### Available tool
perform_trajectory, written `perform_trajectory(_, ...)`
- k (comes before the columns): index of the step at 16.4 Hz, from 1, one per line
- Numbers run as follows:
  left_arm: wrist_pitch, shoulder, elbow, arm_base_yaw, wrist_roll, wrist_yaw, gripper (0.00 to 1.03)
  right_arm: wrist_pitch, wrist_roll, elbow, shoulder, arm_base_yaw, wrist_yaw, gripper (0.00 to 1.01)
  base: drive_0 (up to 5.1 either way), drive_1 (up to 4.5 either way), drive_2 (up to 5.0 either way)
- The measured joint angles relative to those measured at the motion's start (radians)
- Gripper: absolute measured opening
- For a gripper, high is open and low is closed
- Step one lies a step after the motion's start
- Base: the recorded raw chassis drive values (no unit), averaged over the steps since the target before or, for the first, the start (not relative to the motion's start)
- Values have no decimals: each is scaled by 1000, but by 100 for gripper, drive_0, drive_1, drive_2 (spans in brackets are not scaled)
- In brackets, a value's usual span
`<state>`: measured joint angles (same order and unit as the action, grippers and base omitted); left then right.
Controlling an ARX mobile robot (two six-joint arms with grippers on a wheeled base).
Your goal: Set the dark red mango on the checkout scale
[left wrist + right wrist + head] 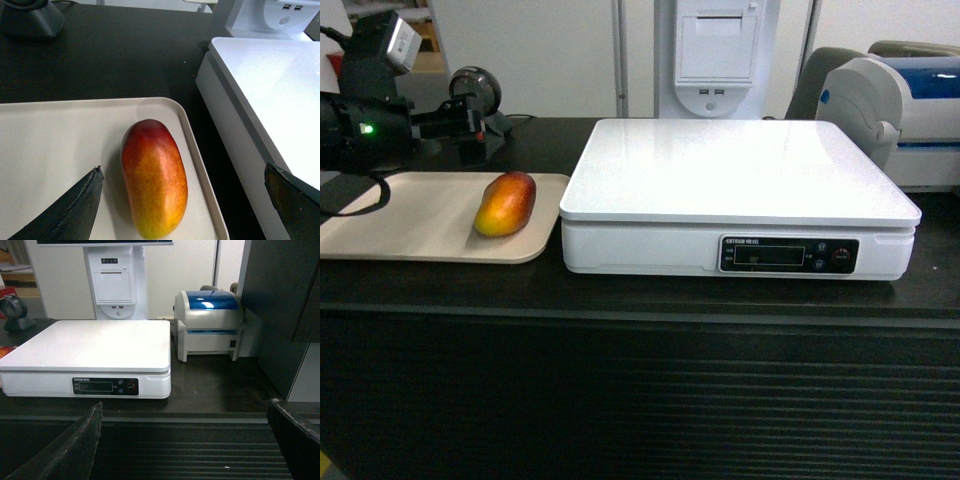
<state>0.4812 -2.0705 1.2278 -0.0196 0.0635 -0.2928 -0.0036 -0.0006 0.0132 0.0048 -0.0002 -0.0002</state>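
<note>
The dark red mango point(154, 178) lies on the beige tray point(45, 140) between the spread jaws of the left gripper point(182, 200), untouched. The right gripper point(185, 440) is also spread and holds nothing, with the scale point(95, 347) on the checkout point(210, 390) beyond its jaws.

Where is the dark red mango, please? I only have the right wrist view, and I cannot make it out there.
Observer: The dark red mango lies on a beige tray, left of the scale.
Operator: Thank you. Is the left tool gripping it?
Observer: No. The left tool is open, and neither finger touches the mango in its wrist view.
Operator: Which part of the tray is it on?
Observer: It lies along the tray's right rim, the side nearest the scale.
</note>
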Motion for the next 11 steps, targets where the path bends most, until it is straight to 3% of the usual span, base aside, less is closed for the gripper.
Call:
perform_trajectory(5,-310,-177,298,15,17,-11,98,0,0,0,0,0,0,98,0,0,0)
perform_trajectory(11,-544,-351,574,20,4,30,98,0,0,0,0,0,0,98,0,0,0)
